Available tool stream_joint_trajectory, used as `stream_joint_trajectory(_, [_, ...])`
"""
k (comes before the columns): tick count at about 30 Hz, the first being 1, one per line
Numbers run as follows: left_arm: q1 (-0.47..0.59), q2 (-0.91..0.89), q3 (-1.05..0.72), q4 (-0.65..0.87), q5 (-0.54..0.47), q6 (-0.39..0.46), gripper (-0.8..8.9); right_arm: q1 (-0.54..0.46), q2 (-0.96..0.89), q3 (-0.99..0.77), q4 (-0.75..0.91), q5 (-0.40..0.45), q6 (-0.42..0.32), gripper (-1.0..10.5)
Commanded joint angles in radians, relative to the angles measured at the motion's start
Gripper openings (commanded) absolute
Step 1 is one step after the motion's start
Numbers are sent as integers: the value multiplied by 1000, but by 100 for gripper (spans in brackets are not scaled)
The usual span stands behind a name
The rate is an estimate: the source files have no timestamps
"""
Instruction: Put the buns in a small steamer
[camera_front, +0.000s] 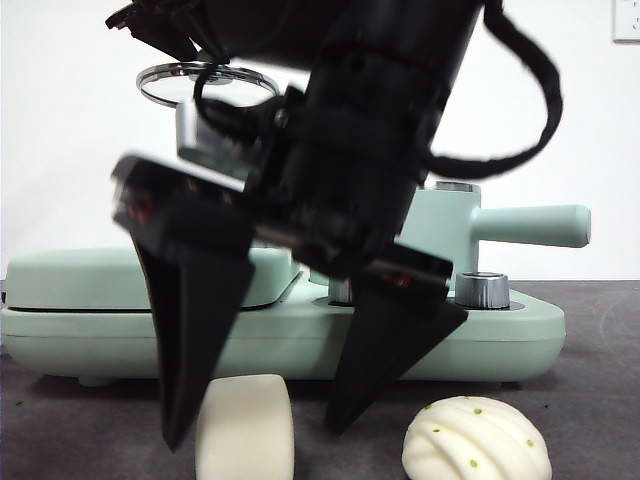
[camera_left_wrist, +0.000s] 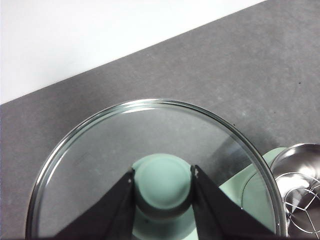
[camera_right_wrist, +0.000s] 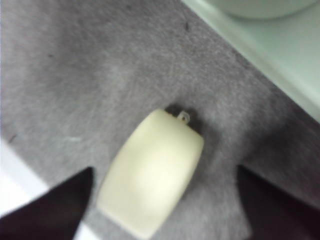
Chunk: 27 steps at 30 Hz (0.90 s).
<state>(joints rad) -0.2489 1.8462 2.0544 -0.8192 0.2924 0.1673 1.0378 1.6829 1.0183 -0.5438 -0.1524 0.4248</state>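
Observation:
The smooth cylindrical bun lies on the grey table near the front. My right gripper hangs over it, open, one jaw on each side and apart from it. The ridged bun with green specks lies to its right. Behind stands the small steamer with its side handle; its steel rim shows uncovered, a wire rack inside. My left gripper is shut on the green knob of the glass lid, held high at the back left.
A long mint-green appliance base runs across the back, with a flat griddle lid on its left half and two steel knobs at its right. A white wall stands behind. Grey table lies right of the buns.

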Motion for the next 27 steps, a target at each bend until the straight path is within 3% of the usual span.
stream_joint_trajectory(1, [0, -11, 38, 26, 7, -3, 15, 14, 31, 18, 20, 4, 10, 272])
stream_joint_trajectory(5, [1, -11, 38, 25, 7, -3, 15, 16, 32, 18, 37, 3, 10, 121])
stream_joint_trajectory(9, [1, -11, 37, 25, 7, -3, 15, 11, 27, 38, 17, -17, 5, 110])
stream_joint_trajectory(16, [2, -11, 37, 26, 7, -3, 15, -31, 27, 253, -286, -33, -74, 110])
stream_joint_trajectory(21, [6, -11, 37, 26, 7, -3, 15, -121, 28, 482, -531, -30, -179, 109])
stream_joint_trajectory(27, [6, -11, 37, 24, 7, -4, 15, -280, 53, 734, -626, 13, -248, 108])
